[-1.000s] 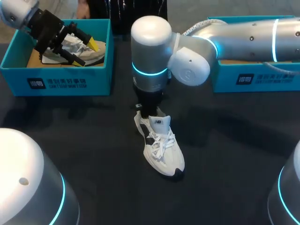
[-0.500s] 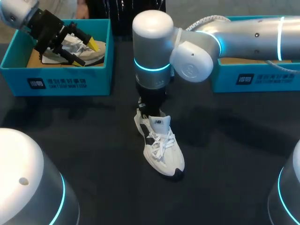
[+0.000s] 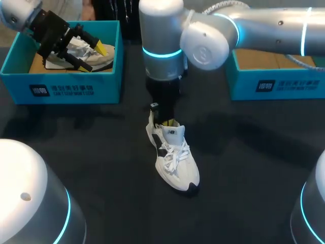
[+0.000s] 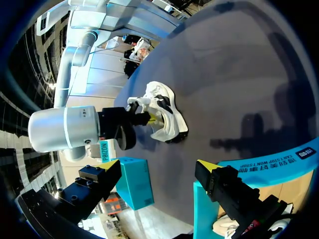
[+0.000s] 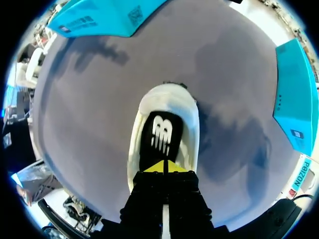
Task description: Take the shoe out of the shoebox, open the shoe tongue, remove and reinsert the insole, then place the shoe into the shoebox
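Observation:
A white shoe (image 3: pixel 175 160) lies on the dark table, toe toward me; it also shows in the left wrist view (image 4: pixel 167 112). My right gripper (image 3: pixel 169 122) stands over its heel opening. In the right wrist view, that gripper (image 5: pixel 164 168) has its yellow tips pressed together at the near end of a black insole (image 5: pixel 158 134) with a white logo, which runs into the shoe (image 5: pixel 192 117). My left gripper (image 3: pixel 94 55) hangs open above the left shoebox (image 3: pixel 76 89), over a second shoe (image 3: pixel 104 60) stuffed with paper. Its fingers (image 4: pixel 219 181) hold nothing.
A second teal shoebox (image 3: pixel 274 84) stands at the back right, under my right arm. In the right wrist view both boxes (image 5: pixel 99 15) (image 5: pixel 294 99) flank the shoe. Open table lies around and in front of the shoe.
My right arm has risen over the shoe's heel, so its yellow tips now show above the opening. The shoe and my left arm have stayed put.

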You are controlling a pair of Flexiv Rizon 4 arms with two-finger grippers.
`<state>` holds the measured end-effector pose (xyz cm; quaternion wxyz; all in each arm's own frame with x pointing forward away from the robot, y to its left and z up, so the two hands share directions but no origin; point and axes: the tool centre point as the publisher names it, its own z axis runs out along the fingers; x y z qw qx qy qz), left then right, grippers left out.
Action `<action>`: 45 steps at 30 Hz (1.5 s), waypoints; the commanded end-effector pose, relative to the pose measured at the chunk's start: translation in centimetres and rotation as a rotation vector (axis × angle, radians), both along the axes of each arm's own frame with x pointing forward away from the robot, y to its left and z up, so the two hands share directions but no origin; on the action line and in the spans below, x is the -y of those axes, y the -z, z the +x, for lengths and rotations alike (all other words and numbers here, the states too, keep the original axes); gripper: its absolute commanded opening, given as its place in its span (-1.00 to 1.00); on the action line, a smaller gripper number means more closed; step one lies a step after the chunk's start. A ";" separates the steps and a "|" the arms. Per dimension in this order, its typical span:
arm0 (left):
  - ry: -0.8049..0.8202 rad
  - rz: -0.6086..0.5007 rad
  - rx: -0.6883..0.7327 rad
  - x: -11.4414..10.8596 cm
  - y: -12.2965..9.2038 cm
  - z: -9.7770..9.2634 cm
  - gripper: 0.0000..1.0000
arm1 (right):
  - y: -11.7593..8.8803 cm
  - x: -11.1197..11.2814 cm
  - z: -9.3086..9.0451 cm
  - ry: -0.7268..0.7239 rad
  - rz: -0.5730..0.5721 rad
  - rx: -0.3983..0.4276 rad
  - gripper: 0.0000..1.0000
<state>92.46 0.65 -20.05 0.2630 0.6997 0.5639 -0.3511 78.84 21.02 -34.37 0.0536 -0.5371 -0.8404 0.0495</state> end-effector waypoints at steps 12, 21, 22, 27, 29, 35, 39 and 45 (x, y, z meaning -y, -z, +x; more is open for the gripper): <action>-0.001 0.003 0.002 0.0 0.0 -0.1 1.00 | 0.2 -0.3 -0.9 0.006 0.011 -0.162 -1.00; -0.001 0.003 0.002 0.0 0.0 -0.1 1.00 | 0.0 -0.2 -1.9 0.026 -0.010 -0.200 -1.00; -0.001 0.003 0.002 0.0 0.0 -0.1 1.00 | -0.1 -0.1 -2.1 0.031 -0.012 -0.200 -1.00; -0.001 0.003 0.002 0.0 0.0 -0.1 1.00 | -0.2 -0.1 -2.5 0.041 -0.004 -0.217 -1.00; -0.001 0.003 0.002 0.0 0.0 -0.1 1.00 | -0.2 -0.1 -2.6 0.042 -0.002 -0.220 -0.76; -0.001 0.003 0.002 0.0 0.0 -0.1 1.00 | -0.3 -0.2 -2.9 0.043 0.005 -0.223 0.72; -0.001 0.003 0.002 0.0 0.0 -0.1 1.00 | -0.1 -0.4 -2.9 0.045 0.010 -0.223 1.00; -0.001 0.003 0.002 0.0 0.0 -0.1 1.00 | -0.1 -0.6 -2.9 0.044 0.013 -0.220 1.00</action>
